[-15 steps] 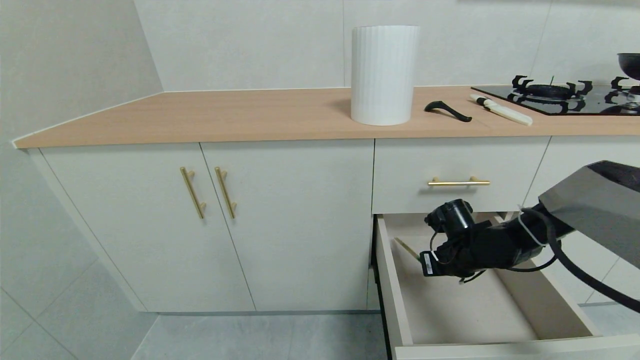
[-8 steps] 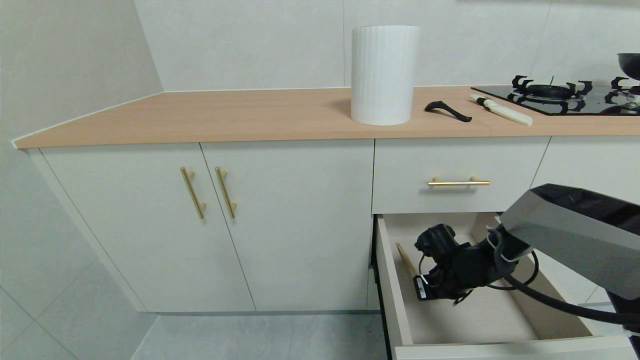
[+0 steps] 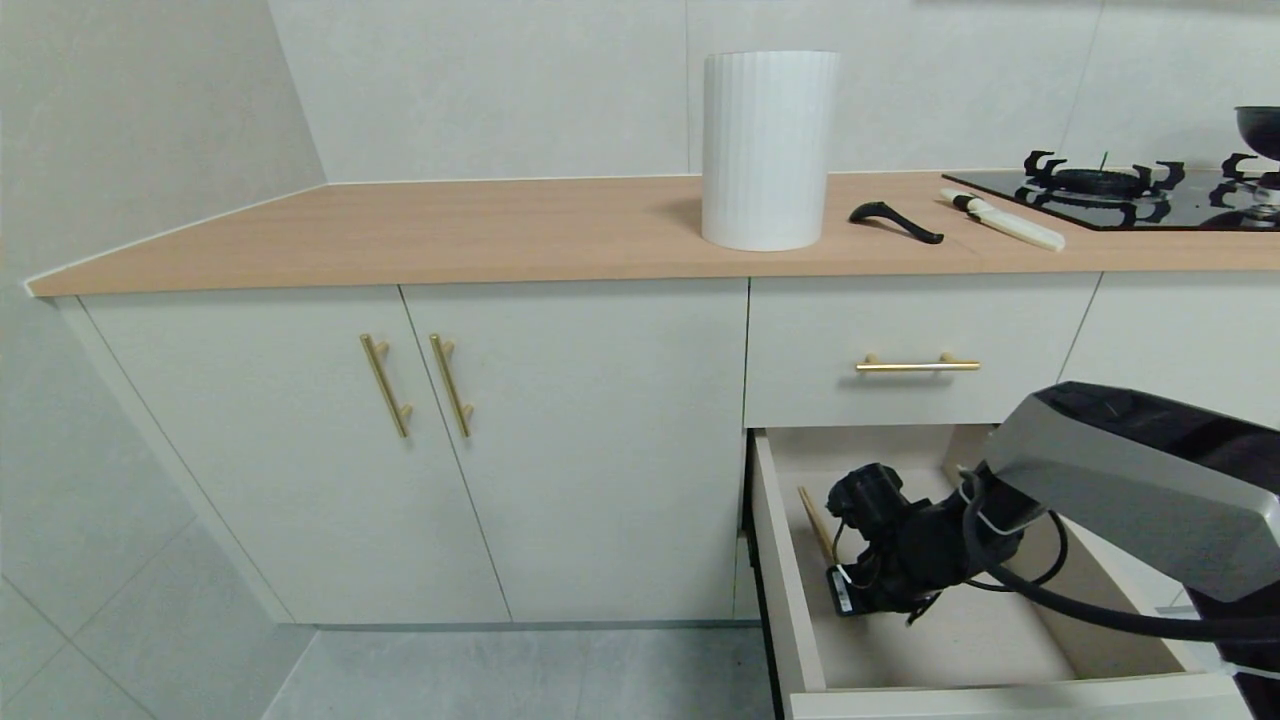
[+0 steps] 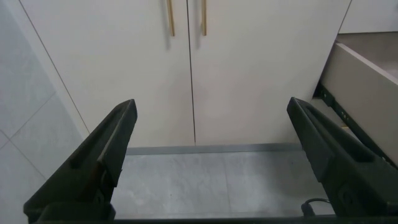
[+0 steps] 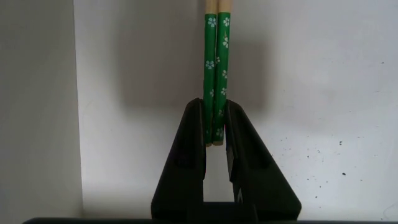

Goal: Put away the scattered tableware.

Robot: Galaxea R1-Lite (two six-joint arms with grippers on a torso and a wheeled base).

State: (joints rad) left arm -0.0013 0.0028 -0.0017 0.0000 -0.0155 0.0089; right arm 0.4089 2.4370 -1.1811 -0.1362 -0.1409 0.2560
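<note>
A pair of green flower-patterned chopsticks [image 5: 216, 50] with bare wooden ends is pinched in my right gripper [image 5: 215, 109], which is shut on them. In the head view that gripper [image 3: 835, 560] hangs low inside the open drawer [image 3: 788, 600], close to its left wall, with the chopsticks' [image 3: 813, 520] wooden ends sticking out toward the back. On the counter lie a black curved utensil [image 3: 893, 221] and a white knife [image 3: 1003, 220]. My left gripper [image 4: 211, 124] is open, holds nothing, and faces the cabinet doors and the floor.
A tall white ribbed canister [image 3: 768, 150] stands on the wooden counter [image 3: 450, 230]. A black gas hob [image 3: 1120, 190] sits at the far right. Above the open drawer is a closed one with a gold handle [image 3: 917, 366]. Two cabinet doors [image 3: 420, 450] are closed at the left.
My right arm has come down and leftward, deeper into the drawer, carrying the chopsticks lower toward the drawer floor. The rest is unchanged.
</note>
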